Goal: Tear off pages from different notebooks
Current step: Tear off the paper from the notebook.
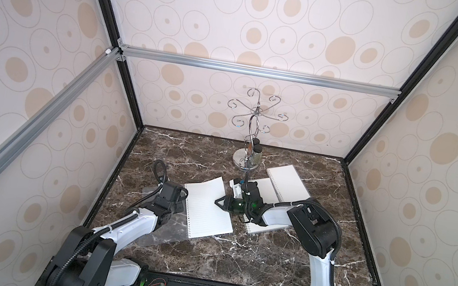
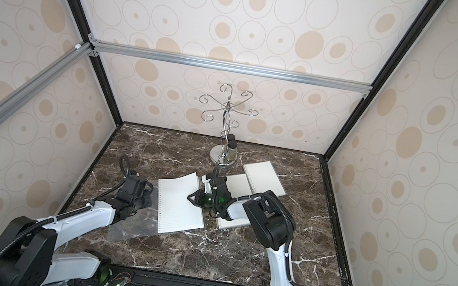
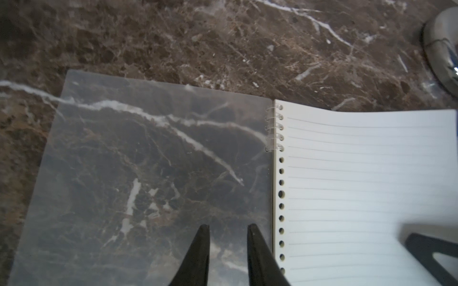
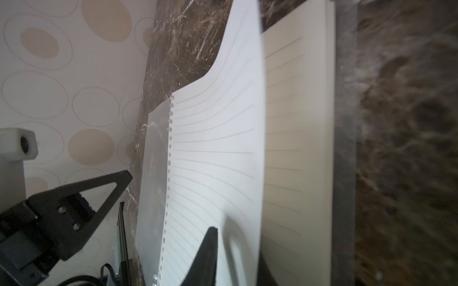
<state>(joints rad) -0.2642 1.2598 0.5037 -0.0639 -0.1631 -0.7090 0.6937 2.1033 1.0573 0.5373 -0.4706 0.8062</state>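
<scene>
Page (image 3: 371, 188), white, lined (edge holes)

Cream wallpaper (image 1: 274, 16) printed with tan ovals and thin rings covered the three walls, framed by black corner posts (image 1: 108, 23) and silver aluminium rails (image 1: 258, 71). The dark brown marble tabletop (image 1: 233, 261), veined in white, lay evenly lit. A chrome hook stand (image 1: 242, 160) stood near the back wall, with two small black-capped bottles (image 1: 256, 151) on its base.
</scene>
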